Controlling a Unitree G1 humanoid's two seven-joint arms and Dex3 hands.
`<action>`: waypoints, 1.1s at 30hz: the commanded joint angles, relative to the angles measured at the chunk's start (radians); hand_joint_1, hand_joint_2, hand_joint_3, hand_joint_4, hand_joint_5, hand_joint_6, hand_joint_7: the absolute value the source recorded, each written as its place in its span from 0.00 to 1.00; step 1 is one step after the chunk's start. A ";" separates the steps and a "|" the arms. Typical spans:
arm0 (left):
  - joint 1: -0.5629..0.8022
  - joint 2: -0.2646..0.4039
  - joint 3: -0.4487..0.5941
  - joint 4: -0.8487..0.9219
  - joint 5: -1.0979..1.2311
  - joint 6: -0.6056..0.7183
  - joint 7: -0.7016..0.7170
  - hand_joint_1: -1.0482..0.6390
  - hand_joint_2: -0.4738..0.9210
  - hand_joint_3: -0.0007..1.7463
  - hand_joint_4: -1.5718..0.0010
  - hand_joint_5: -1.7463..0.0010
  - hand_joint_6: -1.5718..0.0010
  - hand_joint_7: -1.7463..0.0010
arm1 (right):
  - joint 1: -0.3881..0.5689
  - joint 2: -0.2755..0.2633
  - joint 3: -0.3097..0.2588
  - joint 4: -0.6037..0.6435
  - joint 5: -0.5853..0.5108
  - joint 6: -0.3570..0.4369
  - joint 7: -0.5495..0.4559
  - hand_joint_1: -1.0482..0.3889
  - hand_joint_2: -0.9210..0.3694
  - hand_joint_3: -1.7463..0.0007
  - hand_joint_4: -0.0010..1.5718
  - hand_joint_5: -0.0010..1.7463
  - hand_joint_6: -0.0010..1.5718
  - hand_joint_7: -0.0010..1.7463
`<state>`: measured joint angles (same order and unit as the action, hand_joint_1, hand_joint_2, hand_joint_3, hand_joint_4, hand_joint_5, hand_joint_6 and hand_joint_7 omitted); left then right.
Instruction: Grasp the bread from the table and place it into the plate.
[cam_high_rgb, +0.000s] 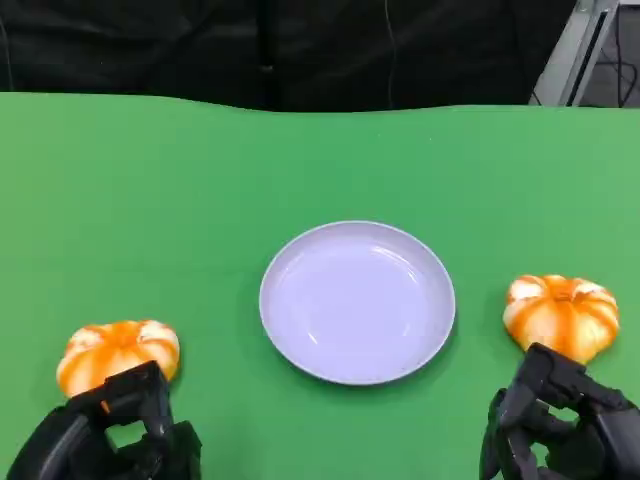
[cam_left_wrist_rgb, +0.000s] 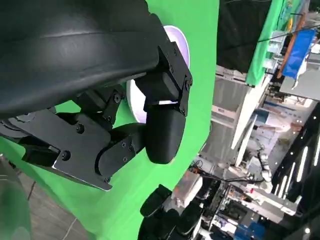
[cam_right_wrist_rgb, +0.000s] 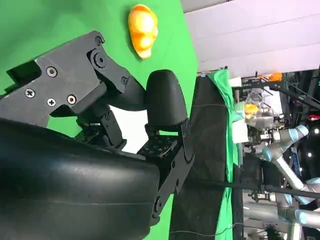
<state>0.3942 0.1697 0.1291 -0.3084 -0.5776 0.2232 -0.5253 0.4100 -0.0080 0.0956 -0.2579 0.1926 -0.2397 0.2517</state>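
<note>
Plate between two breads, hands at the near edge

On the surface (cam_high_rgb: 150, 180), the plate (cam_high_rgb: 357, 302) lies ahead of both hands and between them. One bread (cam_high_rgb: 117, 353) sits just beyond the left hand (cam_high_rgb: 110, 435); the other bread (cam_high_rgb: 561, 314) sits just beyond the right hand (cam_high_rgb: 560, 425).

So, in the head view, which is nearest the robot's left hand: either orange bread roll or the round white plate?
From the left hand:
1. Orange bread roll at the table's left, just beyond the fingers.
2. Round white plate, centre.
3. Orange bread roll at the right, farthest.
</note>
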 joint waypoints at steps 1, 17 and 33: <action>0.005 0.005 0.005 -0.010 0.009 -0.005 0.014 0.58 0.79 0.60 0.44 0.00 0.49 0.06 | 0.005 -0.009 -0.004 -0.010 0.006 -0.001 0.001 0.63 0.27 0.32 0.54 1.00 0.43 0.96; 0.051 0.116 -0.004 -0.047 0.688 -0.476 0.185 0.29 0.99 0.11 0.71 0.82 0.61 0.95 | -0.001 -0.011 -0.005 -0.005 0.007 0.013 -0.003 0.64 0.27 0.31 0.54 1.00 0.44 0.96; 0.027 0.174 0.041 -0.023 1.090 -0.642 0.415 0.21 1.00 0.09 0.79 0.98 0.68 1.00 | -0.005 -0.004 0.000 -0.011 0.001 0.027 -0.009 0.63 0.26 0.32 0.53 1.00 0.44 0.96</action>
<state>0.4462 0.2830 0.1195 -0.3274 0.3463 -0.3881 -0.2084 0.4073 -0.0079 0.0955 -0.2594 0.1925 -0.2212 0.2498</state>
